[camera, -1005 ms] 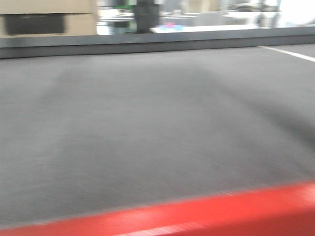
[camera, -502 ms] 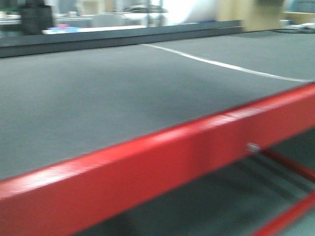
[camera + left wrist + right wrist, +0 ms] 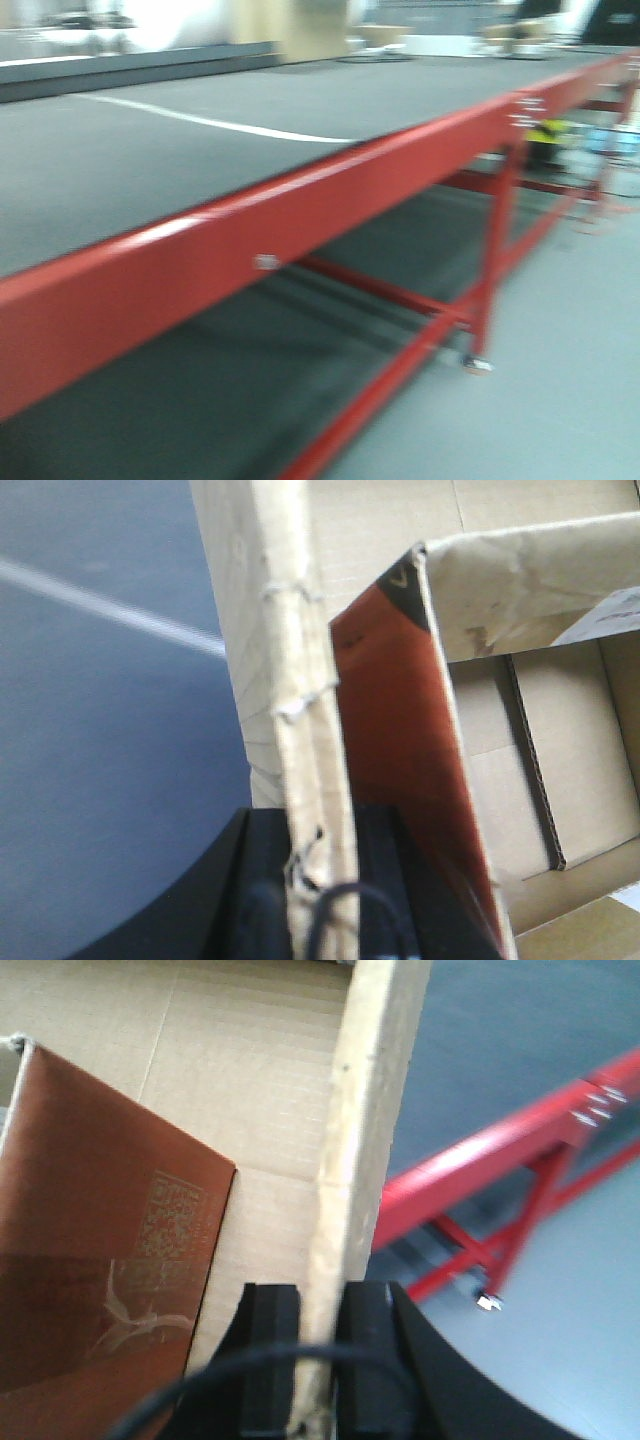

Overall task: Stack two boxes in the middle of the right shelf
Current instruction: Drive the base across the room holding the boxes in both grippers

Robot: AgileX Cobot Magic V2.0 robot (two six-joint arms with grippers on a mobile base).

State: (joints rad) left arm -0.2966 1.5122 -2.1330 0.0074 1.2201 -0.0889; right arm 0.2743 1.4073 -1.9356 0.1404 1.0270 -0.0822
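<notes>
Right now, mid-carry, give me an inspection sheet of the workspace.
Surface: grey workbench top with a white line and a red frame; view blurred.
Job's things: cardboard box held by its walls; second box cannot be told; shelf not in view.
Clutter: reddish-brown printed panel inside the box.
Grippers: left claw and right claw each clamped on a box wall.
Cables: black cable looped at each claw.
Surroundings: grey floor; far objects too blurred to name.
</notes>
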